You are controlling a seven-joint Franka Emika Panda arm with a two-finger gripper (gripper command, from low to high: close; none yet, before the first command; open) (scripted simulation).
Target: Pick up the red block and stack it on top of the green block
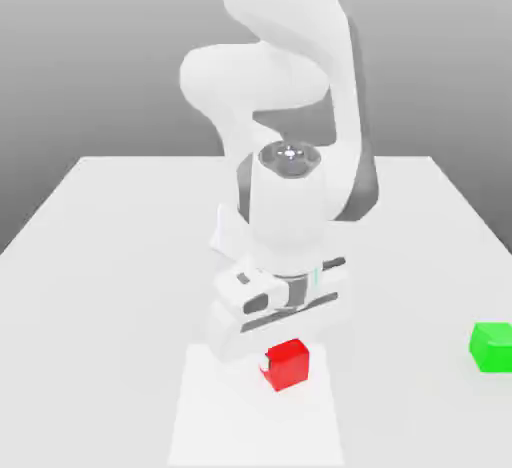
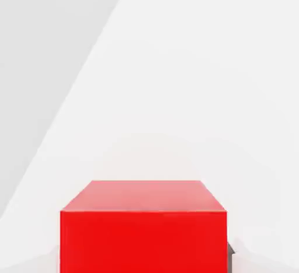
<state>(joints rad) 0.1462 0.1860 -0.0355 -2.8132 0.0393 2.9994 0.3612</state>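
The red block (image 1: 288, 364) sits on the white table (image 1: 120, 256) near its front edge. My gripper (image 1: 284, 366) is lowered straight over it and shut on the red block, with a white fingertip (image 1: 266, 361) pressed against the side facing the exterior view's left. In the hand view the red block (image 2: 143, 231) is very close, and a dark finger pad (image 2: 229, 255) touches one side of it. The green block (image 1: 492, 346) rests on the table far off to the exterior view's right, well apart from the gripper.
The arm's white base and links (image 1: 290, 76) rise at the back middle of the table. A lighter patch of table surface (image 1: 255, 426) lies under and in front of the red block. Open table stretches between the two blocks.
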